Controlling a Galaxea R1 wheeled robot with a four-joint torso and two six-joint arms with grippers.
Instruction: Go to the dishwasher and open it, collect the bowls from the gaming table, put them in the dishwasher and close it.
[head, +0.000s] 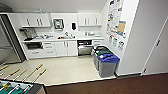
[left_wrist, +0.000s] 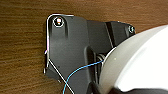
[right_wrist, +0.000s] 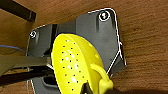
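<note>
The dishwasher (head: 85, 48) sits under the white counter at the back of the kitchenette, dark inside above a steel-grey panel. The gaming table (head: 17, 87) fills the near left corner, with its green field and rods with wooden handles. In the left wrist view a white bowl (left_wrist: 140, 62) hangs large and close over brown floor, with my left gripper (left_wrist: 110, 88) shut on it. In the right wrist view a yellow perforated bowl (right_wrist: 75, 65) with a handle hangs over the same floor, and my right gripper (right_wrist: 92, 87) is shut on its handle.
Three grey bins, one with a blue lid (head: 108, 58), one with a green lid (head: 103, 52) and one with a black lid, stand right of the dishwasher against the wall. A pale tiled floor (head: 67, 68) lies between me and the cabinets. Brown carpet (head: 112, 86) lies underfoot, and a white door (head: 158, 50) is at right.
</note>
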